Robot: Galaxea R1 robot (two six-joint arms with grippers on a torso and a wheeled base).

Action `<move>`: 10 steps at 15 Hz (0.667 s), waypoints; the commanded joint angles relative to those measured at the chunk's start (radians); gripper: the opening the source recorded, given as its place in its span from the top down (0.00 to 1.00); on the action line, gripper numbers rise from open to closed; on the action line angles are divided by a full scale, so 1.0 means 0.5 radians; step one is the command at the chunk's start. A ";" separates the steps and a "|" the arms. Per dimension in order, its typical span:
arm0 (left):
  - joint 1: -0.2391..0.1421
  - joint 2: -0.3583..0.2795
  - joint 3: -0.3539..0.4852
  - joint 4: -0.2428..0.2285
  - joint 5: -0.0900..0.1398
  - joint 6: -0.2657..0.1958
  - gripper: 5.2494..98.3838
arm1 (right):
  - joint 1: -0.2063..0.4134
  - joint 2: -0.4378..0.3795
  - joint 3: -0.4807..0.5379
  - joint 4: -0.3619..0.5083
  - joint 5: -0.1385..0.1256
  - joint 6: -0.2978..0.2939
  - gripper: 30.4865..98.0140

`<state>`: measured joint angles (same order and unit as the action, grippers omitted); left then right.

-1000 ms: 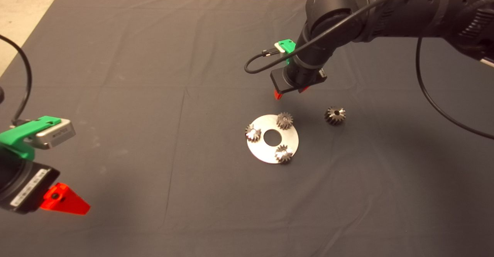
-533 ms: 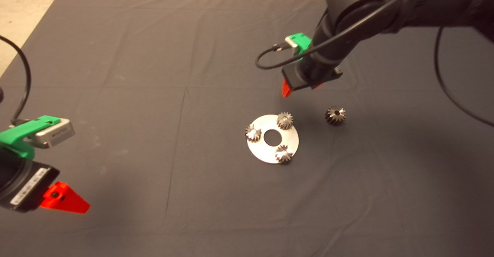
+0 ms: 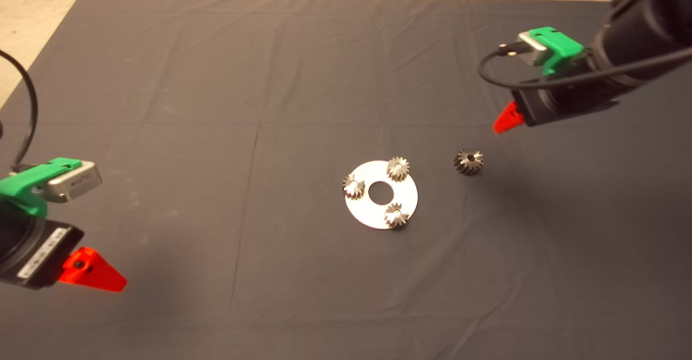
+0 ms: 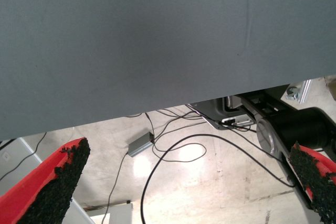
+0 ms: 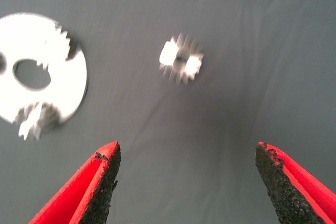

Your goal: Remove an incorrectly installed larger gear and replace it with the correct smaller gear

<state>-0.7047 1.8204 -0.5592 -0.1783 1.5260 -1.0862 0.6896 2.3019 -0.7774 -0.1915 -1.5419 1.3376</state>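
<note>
The right gripper [image 3: 505, 121] hangs at the upper right of the frame, fingers spread wide and empty. The larger gear [image 3: 468, 161] lies alone on the dark mat [image 3: 216, 79], just right of the round steel plate [image 3: 378, 214] at centre. The smaller gear [image 3: 398, 168] sits on the plate's upper edge, beside two shinier gears [image 3: 353, 186]. The left gripper [image 3: 92, 269] waits at lower left, wide open, holding nothing.

Dull dark metal larger gear [image 3: 468, 161] lies on matt creased cloth mat [image 3: 216, 106] beside a shiny metal disc [image 3: 362, 211].
</note>
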 commanded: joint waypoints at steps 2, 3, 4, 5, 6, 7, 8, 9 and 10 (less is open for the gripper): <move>-0.020 0.257 0.146 -0.015 0.264 -0.325 0.00 | 0.063 0.177 0.395 0.205 -0.036 0.457 0.44; -0.020 0.251 0.156 -0.018 0.264 -0.358 0.00 | 0.066 0.187 0.443 0.205 -0.034 0.535 0.44; -0.023 0.245 0.159 -0.018 0.264 -0.379 0.00 | 0.066 0.187 0.468 0.208 -0.033 0.569 0.44; -0.023 0.251 0.164 -0.018 0.264 -0.399 0.00 | 0.066 0.187 0.514 0.205 -0.033 0.580 0.44; -0.023 0.248 0.185 -0.018 0.264 -0.408 0.00 | 0.075 0.187 0.528 0.205 -0.030 0.580 0.44; -0.023 0.242 0.189 -0.018 0.264 -0.408 0.00 | 0.084 0.187 0.531 0.205 -0.030 0.582 0.44; -0.023 0.236 0.189 -0.018 0.264 -0.408 0.00 | 0.084 0.193 0.531 0.205 -0.030 0.583 0.44; -0.023 0.244 0.189 -0.018 0.264 -0.408 0.00 | 0.084 0.198 0.531 0.205 -0.030 0.583 0.44; -0.023 0.251 0.186 -0.018 0.264 -0.408 0.00 | 0.084 0.199 0.531 0.205 -0.030 0.583 0.44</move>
<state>-0.7043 1.9364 -0.4881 -0.1779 1.5245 -1.2662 0.7053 2.3914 -0.5196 -0.1126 -1.5298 1.6177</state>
